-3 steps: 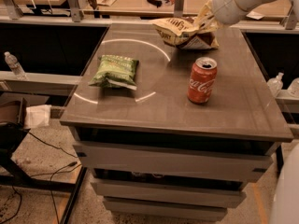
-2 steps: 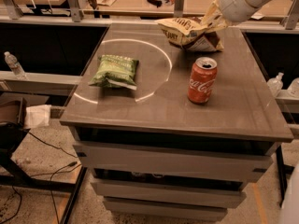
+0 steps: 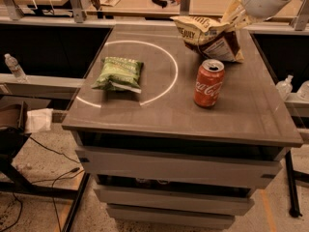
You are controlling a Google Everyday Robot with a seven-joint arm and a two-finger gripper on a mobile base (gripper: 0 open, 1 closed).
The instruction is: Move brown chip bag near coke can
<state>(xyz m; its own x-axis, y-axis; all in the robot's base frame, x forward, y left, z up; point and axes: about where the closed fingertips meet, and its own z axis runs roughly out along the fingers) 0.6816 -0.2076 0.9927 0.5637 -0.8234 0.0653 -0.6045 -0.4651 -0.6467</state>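
The brown chip bag [image 3: 208, 38] hangs tilted above the far right of the table, its cream-yellow lettered end pointing left and its dark brown end low on the right. My gripper [image 3: 231, 18] is at the top right, shut on the bag's upper right edge, and holds it just off the tabletop. The red coke can [image 3: 209, 83] stands upright right of the table's middle, just in front of and below the bag, apart from it.
A green chip bag [image 3: 119, 73] lies left of centre inside a white circle mark on the grey table [image 3: 159, 115]. A clear bottle [image 3: 14, 66] stands on a rail at the left. Wooden benches with clutter lie behind the table.
My gripper has lifted the brown chip bag off the tabletop and carried it a little toward the can. The can and the green bag have not moved.
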